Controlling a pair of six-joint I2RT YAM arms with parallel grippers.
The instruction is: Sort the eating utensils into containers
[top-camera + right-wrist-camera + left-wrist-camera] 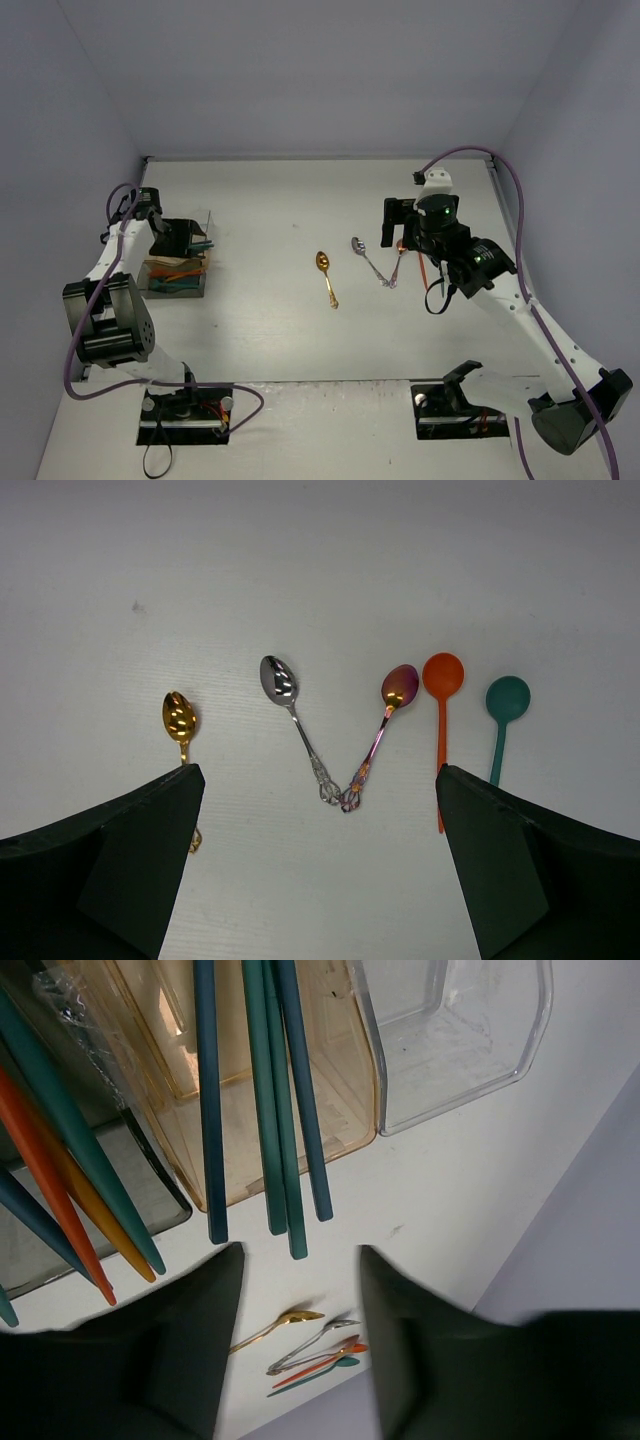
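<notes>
On the white desk (pixel 270 340), the clear divided container (pixel 365 1110) at the left holds teal chopsticks (pixel 265 1090). The left gripper (pixel 300 1290) stands parted and empty just past their tips. The right gripper (pixel 320 776) hangs wide open over five loose spoons: gold (pixel 180 718), silver (pixel 279 678), purple (pixel 399 687), orange (pixel 442 675), teal (pixel 507 698).

The right gripper (pixel 318 772) is hanging over the white table (pixel 320 570) with its jaws standing wide apart and nothing between them. Five spoons are lying in a row, bowls pointing away from the camera: a gold spoon (pixel 180 717), a silver spoon (pixel 279 679), a purple-tinted spoon (pixel 399 687), an orange spoon (pixel 442 675) and a teal spoon (pixel 507 698). The silver and purple-tinted handles are meeting at their ends, forming a V. The dark fingers (pixel 110 870) are hiding part of the gold and teal handles.
</notes>
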